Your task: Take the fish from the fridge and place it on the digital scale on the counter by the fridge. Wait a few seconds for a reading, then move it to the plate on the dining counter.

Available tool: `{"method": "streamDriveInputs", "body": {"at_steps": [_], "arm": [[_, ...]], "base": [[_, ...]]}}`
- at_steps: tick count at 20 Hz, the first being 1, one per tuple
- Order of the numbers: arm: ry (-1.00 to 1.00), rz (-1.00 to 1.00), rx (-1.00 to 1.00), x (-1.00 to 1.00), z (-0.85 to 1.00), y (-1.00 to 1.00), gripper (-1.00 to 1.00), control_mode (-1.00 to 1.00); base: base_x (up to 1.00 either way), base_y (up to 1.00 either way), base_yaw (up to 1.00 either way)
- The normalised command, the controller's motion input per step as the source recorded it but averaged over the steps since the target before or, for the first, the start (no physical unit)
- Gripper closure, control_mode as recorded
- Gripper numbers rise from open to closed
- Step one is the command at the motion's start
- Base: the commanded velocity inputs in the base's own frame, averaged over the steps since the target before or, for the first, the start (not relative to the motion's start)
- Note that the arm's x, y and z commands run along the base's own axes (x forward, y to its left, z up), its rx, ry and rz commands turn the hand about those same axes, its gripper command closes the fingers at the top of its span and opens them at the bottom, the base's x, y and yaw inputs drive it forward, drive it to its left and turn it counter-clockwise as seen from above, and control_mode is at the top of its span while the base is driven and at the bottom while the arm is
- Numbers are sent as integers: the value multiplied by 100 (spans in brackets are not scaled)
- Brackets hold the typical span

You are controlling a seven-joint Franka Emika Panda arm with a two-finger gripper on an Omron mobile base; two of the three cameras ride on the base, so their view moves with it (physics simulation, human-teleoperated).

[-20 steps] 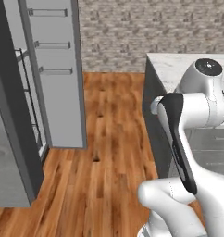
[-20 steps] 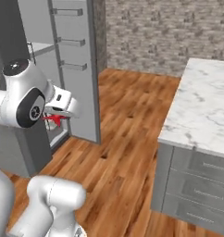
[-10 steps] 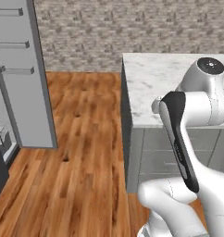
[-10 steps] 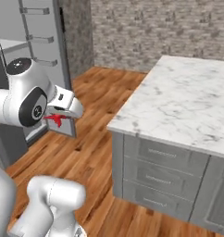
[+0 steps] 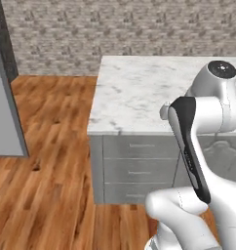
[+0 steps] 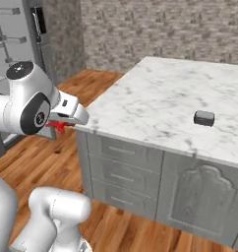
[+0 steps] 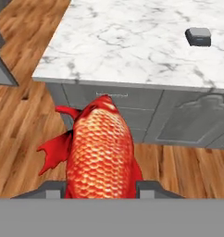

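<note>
Three views, taken in turn.

Left base view: arm (image 5: 193,141) is rising at the right and is blocking the right part of the counter (image 5: 134,88). Counter is standing in front of a grey brick wall (image 5: 120,29), with grey drawers (image 5: 139,168) under its near edge. Fridge (image 5: 5,112) edge is showing at the far left, over a wood floor (image 5: 47,161).

Right base view: gripper (image 6: 62,123) is hanging at the left, just off the near left corner of the counter (image 6: 160,103), above the floor (image 6: 42,152). Fish (image 6: 56,125) is showing as a bit of red under the white hand. Scale (image 6: 204,118) is sitting on the counter well to the right of the gripper, apart from it. Fridge (image 6: 15,59) is standing at the far left, pale shelves visible.

Hand view: fish (image 7: 102,150) is sitting between the two fingertips (image 7: 53,190), scaled body upright in the picture, red fins spreading to the left. Jaws are closed on it, held wide apart by its body. Fish is hanging over the floor (image 7: 26,120), in front of the drawers (image 7: 118,106). Scale (image 7: 199,36) is lying on the counter (image 7: 132,41) at upper right, far from the fish.
</note>
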Motion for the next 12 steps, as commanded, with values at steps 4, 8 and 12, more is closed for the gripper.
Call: {"method": "streamDriveInputs", "body": {"at_steps": [4, 8, 12], "arm": [[0, 0, 0, 0, 0, 0, 100, 100], [0, 0, 0, 0, 0, 0, 100, 100], [0, 0, 0, 0, 0, 0, 100, 100]], "base": [[41, -100, -17], [68, -100, -28], [66, -97, -27]]}}
